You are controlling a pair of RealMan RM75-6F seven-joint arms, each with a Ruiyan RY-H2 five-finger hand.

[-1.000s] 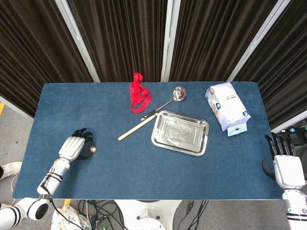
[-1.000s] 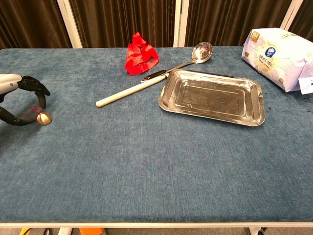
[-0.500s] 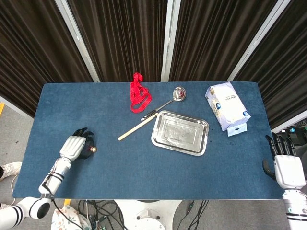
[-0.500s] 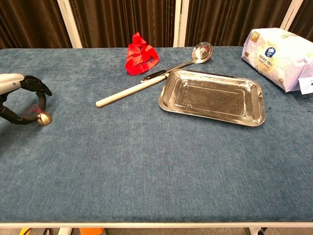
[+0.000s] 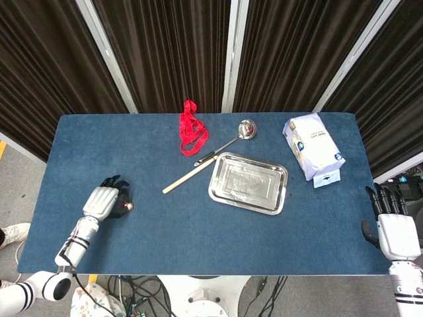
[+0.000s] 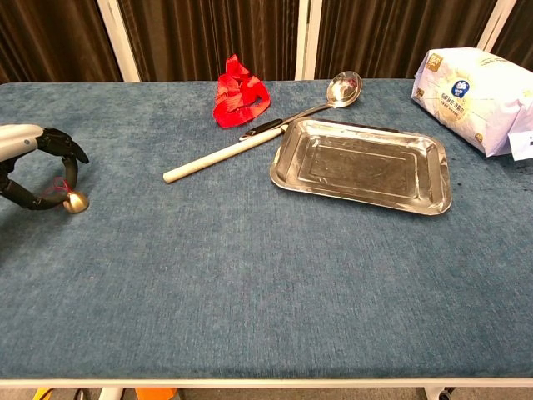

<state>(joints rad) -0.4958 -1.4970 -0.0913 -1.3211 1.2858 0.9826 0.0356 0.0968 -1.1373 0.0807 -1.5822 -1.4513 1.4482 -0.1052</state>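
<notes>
Dark pleated curtains with pale vertical posts run along the back, and in front of them sits a blue carpet-like tabletop [image 5: 198, 231] that carries everything.

Over at the near left edge, the left hand [image 5: 102, 201] is curled around a small brass-coloured bell [image 6: 75, 201] with a bit of red cord on it. From the chest view the dark fingers [image 6: 62, 150] arch over the top and the thumb comes in from below, so the bell looks pinched by its cord between them, with the bell itself resting right at the tabletop surface. In the head view the bell [image 5: 129, 206] peeks out just to the right of the knuckles.

The right hand [image 5: 395, 231] is way over at the near right corner, off past the tabletop edge, fingers straight and slightly apart, holding nothing. Only the head view shows it.

Rest of the stuff is all well away from both hands:
- red ribbon [image 5: 192, 130] bunched up near the far edge, centre-left
- a metal ladle [image 5: 247, 129] with a black handle [image 5: 186, 177], lying diagonally, bowl toward the far side, next to a separate pale wooden stick
- a shiny rectangular metal tray [image 5: 248, 183] just beside the ladle's handle, nothing in it
- a white and blue bag [image 5: 312, 146] near the far right, with a small paper tag at its near end
</notes>
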